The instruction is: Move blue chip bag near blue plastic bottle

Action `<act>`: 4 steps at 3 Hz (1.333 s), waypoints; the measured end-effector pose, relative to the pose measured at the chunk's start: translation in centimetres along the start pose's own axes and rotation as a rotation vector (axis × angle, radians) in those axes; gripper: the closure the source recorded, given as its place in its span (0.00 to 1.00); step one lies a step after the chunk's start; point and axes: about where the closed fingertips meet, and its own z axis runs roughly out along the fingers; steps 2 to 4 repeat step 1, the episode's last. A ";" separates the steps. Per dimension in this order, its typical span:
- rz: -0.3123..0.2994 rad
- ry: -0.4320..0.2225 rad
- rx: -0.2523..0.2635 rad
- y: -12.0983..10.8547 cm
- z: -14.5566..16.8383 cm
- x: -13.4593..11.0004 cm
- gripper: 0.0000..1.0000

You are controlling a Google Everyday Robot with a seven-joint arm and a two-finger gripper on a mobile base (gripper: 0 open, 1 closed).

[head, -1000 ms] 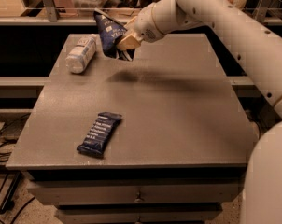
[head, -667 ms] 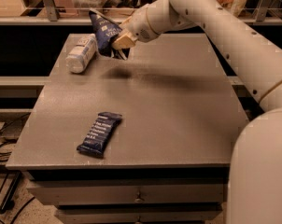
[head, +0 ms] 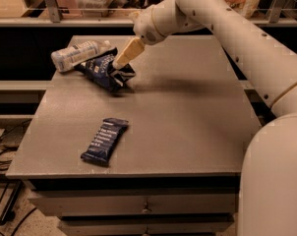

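The blue chip bag [head: 100,68], dark navy and crinkly, lies on the grey table [head: 188,117] at the back left. It rests right against the blue plastic bottle [head: 77,54], a clear bottle with a pale label lying on its side just behind and to the left of it. My gripper [head: 121,62] reaches down from the white arm at the upper right. Its tip is at the right-hand part of the bag, above it.
A small dark blue snack bar wrapper [head: 104,140] lies near the table's front left. A shelf with railing and clutter runs behind the table. My white arm [head: 237,38] spans the back right, and my base fills the right foreground.
The chip bag was held raised beside the bottle; now it has come down and lies on the table against the bottle. The gripper has opened and stayed at the same height.
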 end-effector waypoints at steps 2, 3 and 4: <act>0.000 0.000 0.000 0.0 0.0 0.0 0.00; 0.000 0.000 0.000 0.0 0.0 0.0 0.00; 0.000 0.000 0.000 0.0 0.0 0.0 0.00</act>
